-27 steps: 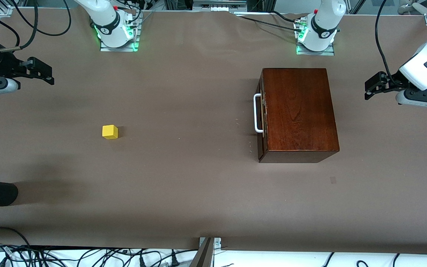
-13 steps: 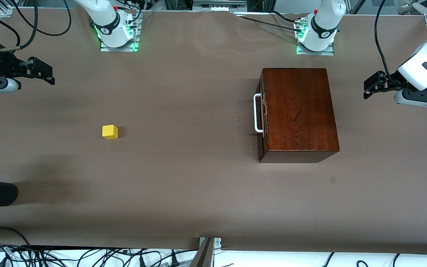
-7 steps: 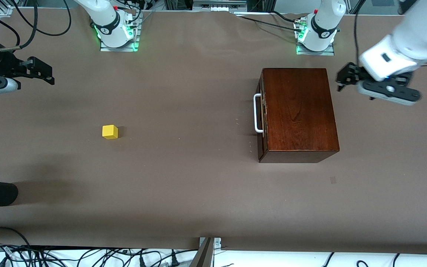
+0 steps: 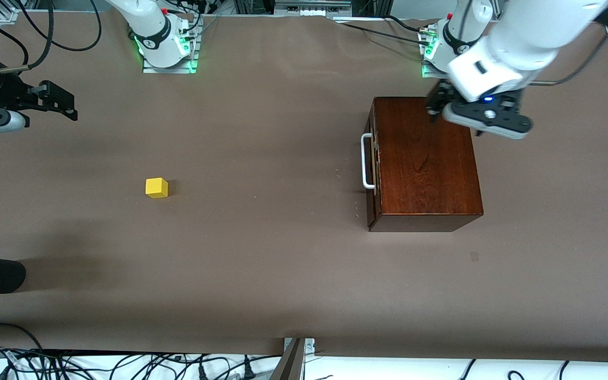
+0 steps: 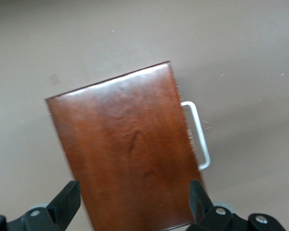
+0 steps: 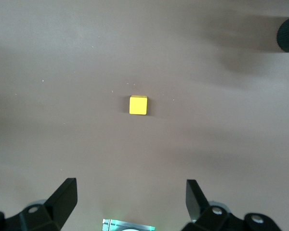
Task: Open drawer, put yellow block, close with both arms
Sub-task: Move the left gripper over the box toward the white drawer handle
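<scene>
Front: one yellow block [image 4: 157,188] on table [image 4: 262,253], toward right arm's end; one drawer [image 4: 373,161] shut in box [image 4: 425,158], white handle [image 4: 367,161].
Left wrist: left gripper [image 5: 135,199] wide, over box; fingertips in view.
Right wrist: right gripper [image 6: 132,197] wide, empty, waiting.

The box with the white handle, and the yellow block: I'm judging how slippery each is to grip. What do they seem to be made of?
The box looks like dark varnished wood: grain lines and a glossy sheen along its top edge. Its handle is a smooth white bar, painted metal or plastic; I can't tell which. The yellow block is evenly coloured and matte, possibly painted wood or plastic.
</scene>
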Controlling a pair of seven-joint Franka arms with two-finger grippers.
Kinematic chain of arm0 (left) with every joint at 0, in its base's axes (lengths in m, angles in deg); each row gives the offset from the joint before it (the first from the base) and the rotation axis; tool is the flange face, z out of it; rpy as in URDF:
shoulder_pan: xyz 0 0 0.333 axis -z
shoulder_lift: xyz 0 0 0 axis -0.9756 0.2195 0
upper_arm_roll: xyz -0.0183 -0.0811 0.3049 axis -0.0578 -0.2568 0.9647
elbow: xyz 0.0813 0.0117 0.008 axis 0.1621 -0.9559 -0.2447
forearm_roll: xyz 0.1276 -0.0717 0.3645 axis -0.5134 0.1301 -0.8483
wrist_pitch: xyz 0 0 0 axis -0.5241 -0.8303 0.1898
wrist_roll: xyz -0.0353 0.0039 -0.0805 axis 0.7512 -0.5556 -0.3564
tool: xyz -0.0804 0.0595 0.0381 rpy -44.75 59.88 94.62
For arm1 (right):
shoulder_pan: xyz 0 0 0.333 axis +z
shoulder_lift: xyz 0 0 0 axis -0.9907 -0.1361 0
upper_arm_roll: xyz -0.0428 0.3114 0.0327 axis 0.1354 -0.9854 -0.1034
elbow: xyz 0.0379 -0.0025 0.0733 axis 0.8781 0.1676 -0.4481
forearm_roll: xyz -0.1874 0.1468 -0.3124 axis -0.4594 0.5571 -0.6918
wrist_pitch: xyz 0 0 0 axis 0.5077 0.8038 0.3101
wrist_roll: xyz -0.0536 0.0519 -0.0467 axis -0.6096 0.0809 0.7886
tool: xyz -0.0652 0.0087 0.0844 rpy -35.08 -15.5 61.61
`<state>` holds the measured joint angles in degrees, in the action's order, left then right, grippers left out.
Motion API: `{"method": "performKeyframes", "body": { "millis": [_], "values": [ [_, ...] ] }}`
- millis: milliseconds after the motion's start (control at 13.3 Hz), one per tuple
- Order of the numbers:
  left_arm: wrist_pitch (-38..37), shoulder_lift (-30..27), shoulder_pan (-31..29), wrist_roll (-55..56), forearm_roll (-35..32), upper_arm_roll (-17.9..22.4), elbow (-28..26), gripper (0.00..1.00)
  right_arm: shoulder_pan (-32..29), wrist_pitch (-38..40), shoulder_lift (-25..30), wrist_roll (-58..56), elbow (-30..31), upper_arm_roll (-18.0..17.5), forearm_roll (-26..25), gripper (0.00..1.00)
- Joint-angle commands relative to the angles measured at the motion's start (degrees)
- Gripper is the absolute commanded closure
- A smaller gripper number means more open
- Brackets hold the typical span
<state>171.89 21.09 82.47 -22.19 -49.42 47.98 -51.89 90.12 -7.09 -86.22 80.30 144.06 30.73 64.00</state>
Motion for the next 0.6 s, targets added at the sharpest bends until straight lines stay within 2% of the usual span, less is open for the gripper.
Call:
{"method": "performKeyframes", "body": {
  "millis": [0, 150, 376, 526],
  "values": [
    [-1.29, 7.59, 6.59, 14.90, -1.12, -1.45, 6.77, 0.00, 0.14, 0.59, -0.57, -0.01, -1.55, 0.09, 0.76, 0.00],
    [-1.20, 11.46, 11.09, 25.65, -6.38, -1.63, 9.33, 0.00, 0.14, 0.59, -0.57, -0.01, -1.55, 0.09, 0.76, 0.00],
    [0.20, 16.30, 17.50, 27.53, -10.17, -1.45, 9.52, 0.00, 0.14, 0.59, -0.48, -0.01, -1.55, 0.18, 0.68, 0.00],
    [0.47, 20.42, 18.49, 27.45, -10.89, -1.36, 8.46, 0.00, 0.14, 0.59, -0.48, -0.01, -1.55, 0.09, 0.67, 0.00]
  ]
}}
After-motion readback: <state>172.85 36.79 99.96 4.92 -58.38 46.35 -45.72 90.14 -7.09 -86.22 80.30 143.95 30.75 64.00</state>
